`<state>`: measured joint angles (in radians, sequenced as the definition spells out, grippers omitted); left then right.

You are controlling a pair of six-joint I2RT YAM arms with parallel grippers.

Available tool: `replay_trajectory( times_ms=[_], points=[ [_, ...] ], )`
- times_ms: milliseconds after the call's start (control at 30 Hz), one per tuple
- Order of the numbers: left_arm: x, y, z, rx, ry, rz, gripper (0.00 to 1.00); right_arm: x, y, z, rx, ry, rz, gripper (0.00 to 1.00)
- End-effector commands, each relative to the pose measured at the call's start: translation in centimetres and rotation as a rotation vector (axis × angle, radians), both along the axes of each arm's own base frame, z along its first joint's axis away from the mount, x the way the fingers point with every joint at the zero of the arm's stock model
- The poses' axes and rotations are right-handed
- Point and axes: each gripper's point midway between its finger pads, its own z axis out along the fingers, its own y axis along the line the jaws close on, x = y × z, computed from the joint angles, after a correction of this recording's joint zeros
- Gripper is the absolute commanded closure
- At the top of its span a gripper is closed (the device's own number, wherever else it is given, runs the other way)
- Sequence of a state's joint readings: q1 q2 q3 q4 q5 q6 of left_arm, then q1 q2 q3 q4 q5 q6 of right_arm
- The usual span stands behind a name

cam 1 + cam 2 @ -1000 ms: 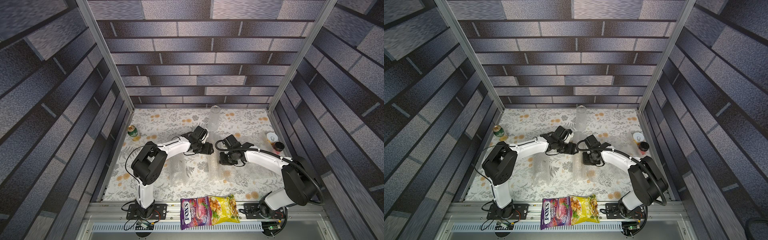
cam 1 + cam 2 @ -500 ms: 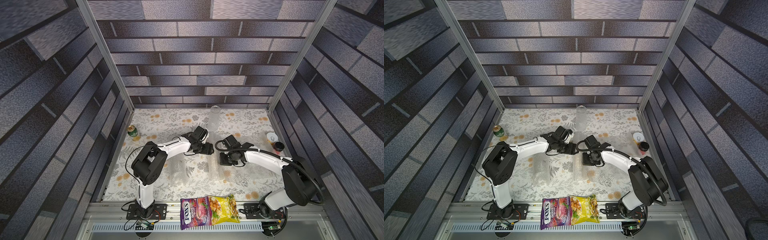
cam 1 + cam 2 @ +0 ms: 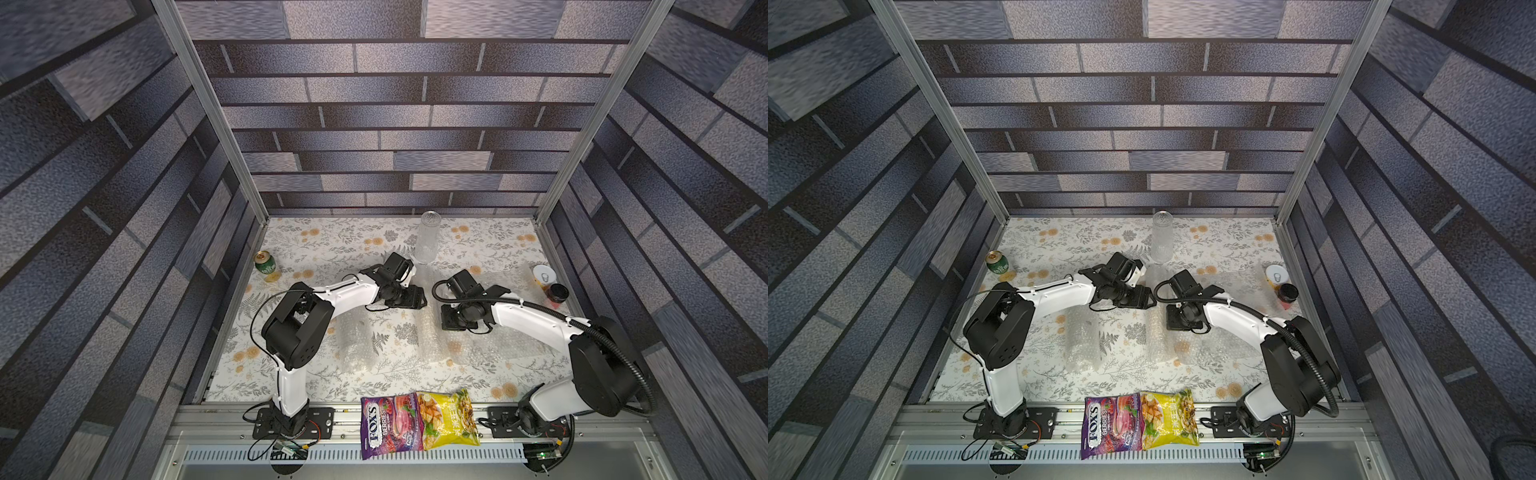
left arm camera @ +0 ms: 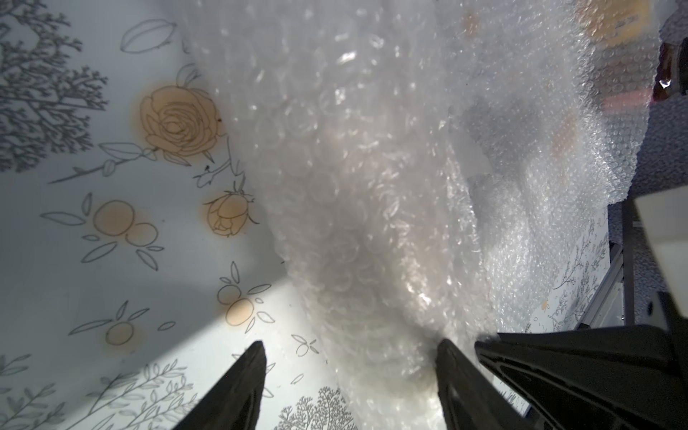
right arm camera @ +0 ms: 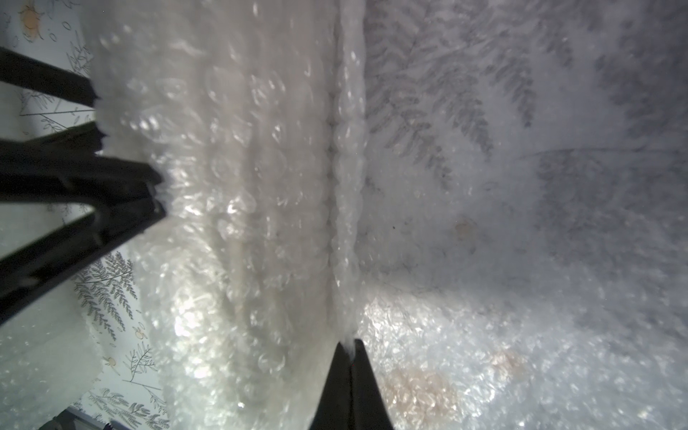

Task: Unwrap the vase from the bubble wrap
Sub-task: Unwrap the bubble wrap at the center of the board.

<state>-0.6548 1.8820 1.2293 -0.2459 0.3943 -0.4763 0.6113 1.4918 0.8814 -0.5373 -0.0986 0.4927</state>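
The left gripper (image 4: 352,372) had its jaws half spread around the bubble wrap (image 4: 353,223) (only one finger touched it). The right gripper (image 5: 350,348) was pressed together, pinching a fold of that wrap on the flowery table (image 3: 332,245).

Both our arms reach in toward the middle of the table. The left arm (image 3: 345,293) is angled across from its base, and the right arm (image 3: 536,320) is stretched out low with the wrist tipped down. Our left gripper (image 4: 350,357) has its jaws standing apart, while the right gripper (image 5: 350,344) is pinched tight, tips meeting. The two heads sit close together.
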Motion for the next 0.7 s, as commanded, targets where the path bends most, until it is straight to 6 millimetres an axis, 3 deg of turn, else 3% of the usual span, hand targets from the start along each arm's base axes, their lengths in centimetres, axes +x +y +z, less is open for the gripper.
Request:
replay_trajectory(
  times_ms=[0, 667],
  points=[
    [-0.2, 2.7, -2.5, 0.088, 0.045, 0.062, 0.27, -1.4, -0.9, -0.6, -0.046, 0.034, 0.013, 0.99],
    [-0.3, 3.7, -5.8, 0.114, 0.114, 0.086, 0.27, -1.9, -1.5, -1.3, -0.06, 0.043, 0.009, 1.0]
  ],
)
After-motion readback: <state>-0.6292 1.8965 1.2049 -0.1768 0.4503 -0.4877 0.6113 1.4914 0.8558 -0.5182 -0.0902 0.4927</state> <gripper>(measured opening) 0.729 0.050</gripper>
